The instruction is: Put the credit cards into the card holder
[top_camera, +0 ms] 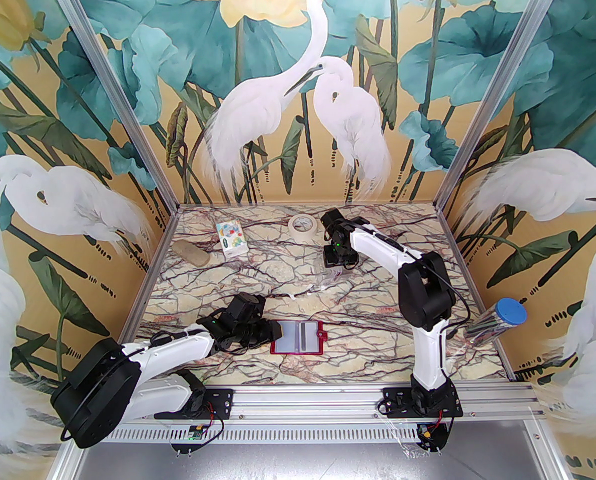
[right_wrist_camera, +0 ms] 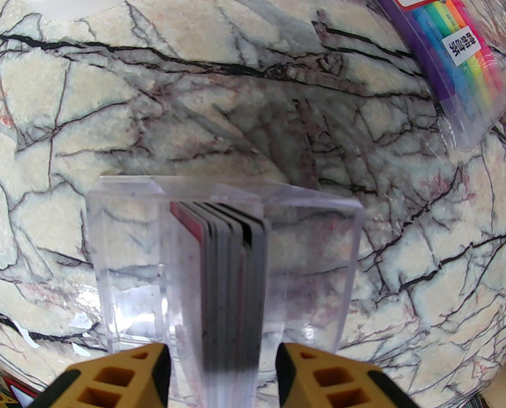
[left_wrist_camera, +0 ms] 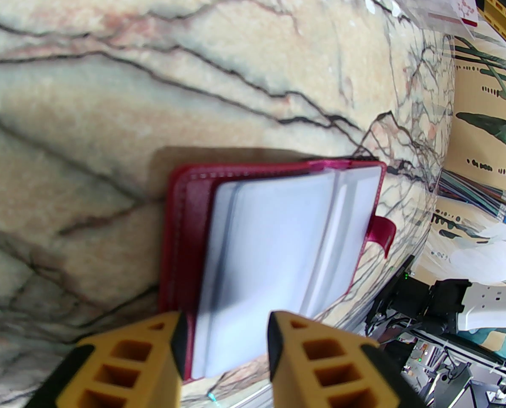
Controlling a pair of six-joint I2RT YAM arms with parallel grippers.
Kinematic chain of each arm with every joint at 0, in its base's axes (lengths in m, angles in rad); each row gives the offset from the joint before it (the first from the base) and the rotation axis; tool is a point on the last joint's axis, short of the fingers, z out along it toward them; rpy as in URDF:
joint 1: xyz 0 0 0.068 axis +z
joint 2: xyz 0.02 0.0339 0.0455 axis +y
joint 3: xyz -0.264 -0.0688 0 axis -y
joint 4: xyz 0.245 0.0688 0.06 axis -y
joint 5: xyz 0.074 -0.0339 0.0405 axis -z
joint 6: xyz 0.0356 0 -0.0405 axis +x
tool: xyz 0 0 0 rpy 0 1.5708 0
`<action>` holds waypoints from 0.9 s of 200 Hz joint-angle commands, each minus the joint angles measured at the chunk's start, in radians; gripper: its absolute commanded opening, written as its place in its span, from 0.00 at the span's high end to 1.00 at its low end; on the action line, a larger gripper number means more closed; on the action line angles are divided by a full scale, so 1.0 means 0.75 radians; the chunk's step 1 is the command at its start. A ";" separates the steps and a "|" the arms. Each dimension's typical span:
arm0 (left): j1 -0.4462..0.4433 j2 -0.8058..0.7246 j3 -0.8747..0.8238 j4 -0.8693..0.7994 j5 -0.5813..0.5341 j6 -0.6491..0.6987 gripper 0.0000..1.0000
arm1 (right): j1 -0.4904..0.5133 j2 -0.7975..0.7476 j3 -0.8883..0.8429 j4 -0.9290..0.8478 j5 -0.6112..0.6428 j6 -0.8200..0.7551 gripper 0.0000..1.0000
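Observation:
The card holder (top_camera: 298,337) lies open near the front edge of the table, its dark red rim around pale sleeves. In the left wrist view the card holder (left_wrist_camera: 269,245) has its snap tab at the right. My left gripper (top_camera: 265,330) (left_wrist_camera: 225,334) is open, its fingertips over the holder's near edge. Several credit cards (right_wrist_camera: 223,279) stand on edge inside a clear plastic box (right_wrist_camera: 125,262). My right gripper (top_camera: 335,263) (right_wrist_camera: 223,355) hangs over the box, open, its fingers (right_wrist_camera: 121,376) straddling the card stack closely.
A tape roll (top_camera: 303,226) and a colourful small box (top_camera: 231,237) sit at the back, a beige lump (top_camera: 192,254) at the left. A rainbow-striped packet (right_wrist_camera: 461,58) lies beyond the clear box. A blue-capped tube (top_camera: 498,320) rests at the right edge.

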 commanded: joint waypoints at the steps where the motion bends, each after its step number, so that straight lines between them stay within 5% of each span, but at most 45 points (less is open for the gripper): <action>1: 0.007 0.016 -0.015 -0.006 0.002 0.017 0.63 | -0.007 0.033 0.015 -0.023 0.033 -0.006 0.53; 180: 0.007 0.010 -0.023 -0.017 -0.003 0.018 0.63 | -0.007 0.053 0.076 -0.090 0.127 -0.022 0.56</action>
